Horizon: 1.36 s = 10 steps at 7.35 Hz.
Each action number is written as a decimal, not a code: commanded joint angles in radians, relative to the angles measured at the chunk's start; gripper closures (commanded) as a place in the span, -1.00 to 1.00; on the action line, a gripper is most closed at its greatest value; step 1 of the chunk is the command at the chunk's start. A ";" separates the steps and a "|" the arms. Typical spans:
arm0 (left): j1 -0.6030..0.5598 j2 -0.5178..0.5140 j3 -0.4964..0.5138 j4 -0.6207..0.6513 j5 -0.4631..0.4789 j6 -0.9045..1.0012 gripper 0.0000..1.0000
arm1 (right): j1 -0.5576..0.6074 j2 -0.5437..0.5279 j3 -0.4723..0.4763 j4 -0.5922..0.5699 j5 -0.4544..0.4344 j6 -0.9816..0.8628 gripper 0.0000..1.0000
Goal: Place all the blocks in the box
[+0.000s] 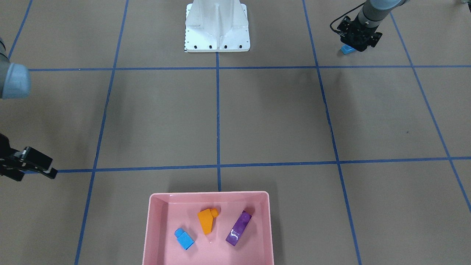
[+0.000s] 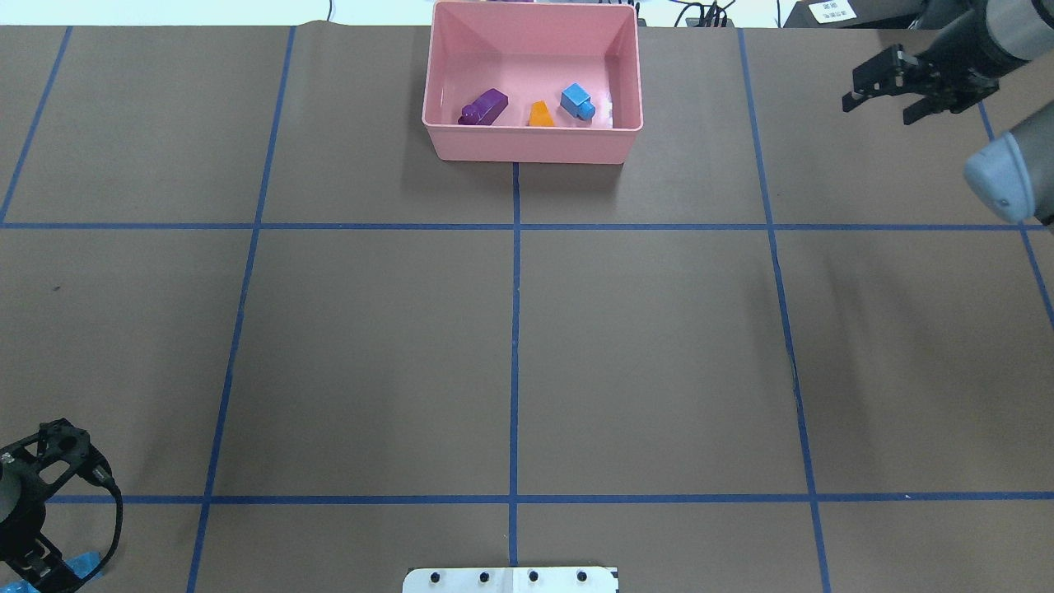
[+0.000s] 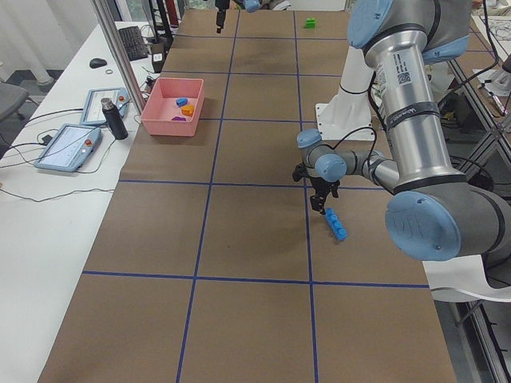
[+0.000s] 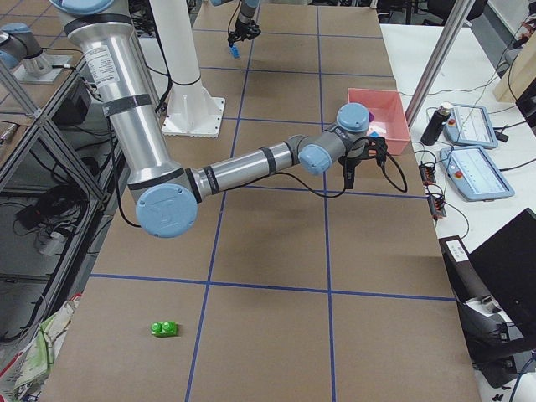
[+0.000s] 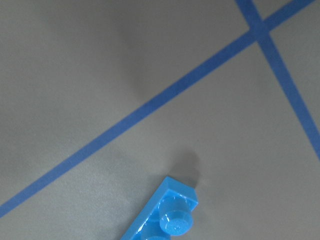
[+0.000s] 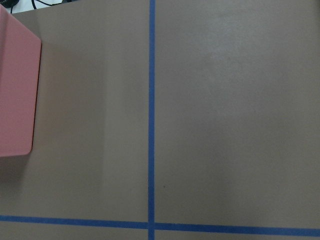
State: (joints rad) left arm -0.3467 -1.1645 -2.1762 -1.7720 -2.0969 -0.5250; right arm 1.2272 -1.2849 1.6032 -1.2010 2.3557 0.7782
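At my far left, the long light-blue four-stud brick [image 3: 336, 223] lies flat on the surface [image 2: 642, 346], close to my base and well apart from everything else. My left end effector [image 1: 356, 43] hangs right over one end of it. Its fingers stand wide open, and I judge the brick not yet gripped.

It looks like hard, glossy plastic: light, stiff, not fragile, but slick enough to squirt out of a poor pinch. I would close across its narrow width on the two long flat sides near the middle, because a hold at one end would probably let it swing.

In the middle of the far edge sits the pink box [image 2: 531, 156]. Lying in it are the purple brick [image 2: 486, 107], the orange sloped brick [image 2: 541, 115] and the small light-blue one-stud brick [image 2: 576, 100], all apart from one another.

Beside the box on its right, my right end effector [image 2: 881, 100] hovers above the surface, fingers spread wide and holding nothing.

Far to my right, near my own edge, the green two-stud brick [image 4: 163, 328] rests alone. It is equally light and slippery, and short, so I would pinch its flat side walls below the studs.
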 commanded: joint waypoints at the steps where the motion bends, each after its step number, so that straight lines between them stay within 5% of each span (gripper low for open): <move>1: 0.050 0.002 0.021 0.000 0.001 -0.007 -1.00 | 0.014 -0.071 0.046 0.001 0.013 -0.008 -0.99; 8: 0.066 -0.032 0.113 -0.001 0.008 -0.006 -0.99 | 0.067 -0.281 0.164 0.000 0.020 -0.149 -0.99; 10: 0.066 -0.032 0.115 -0.001 0.008 -0.004 0.00 | 0.072 -0.283 0.164 0.000 0.020 -0.154 -0.99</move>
State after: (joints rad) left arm -0.2809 -1.1960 -2.0627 -1.7733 -2.0893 -0.5298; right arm 1.2967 -1.5651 1.7666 -1.2011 2.3761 0.6287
